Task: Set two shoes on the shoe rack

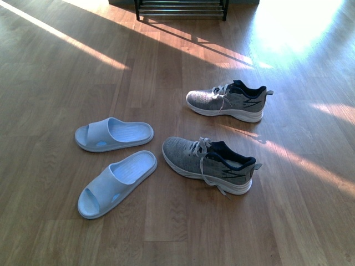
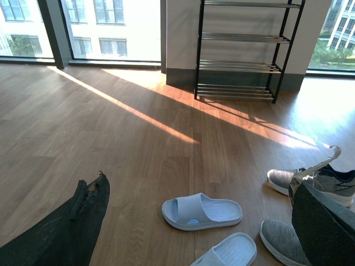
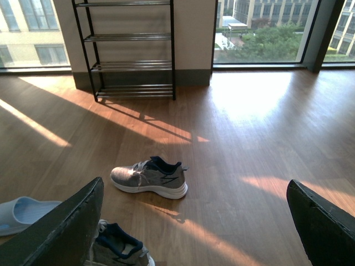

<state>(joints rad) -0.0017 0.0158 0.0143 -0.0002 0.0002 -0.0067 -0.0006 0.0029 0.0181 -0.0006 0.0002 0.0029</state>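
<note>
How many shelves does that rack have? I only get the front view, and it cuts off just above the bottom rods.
Observer: The right wrist view shows four tiers of rods on the shoe rack, and the frame runs out of the picture above them.
Operator: Anything on them?
Observer: Nothing shows on any of those four tiers in either wrist view.
Operator: And the grippers? I see neither arm.
Observer: The left gripper and the right gripper both have their fingers spread wide, with nothing between them.

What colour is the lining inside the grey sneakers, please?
Navy blue lining, shown best in the front view.
</note>
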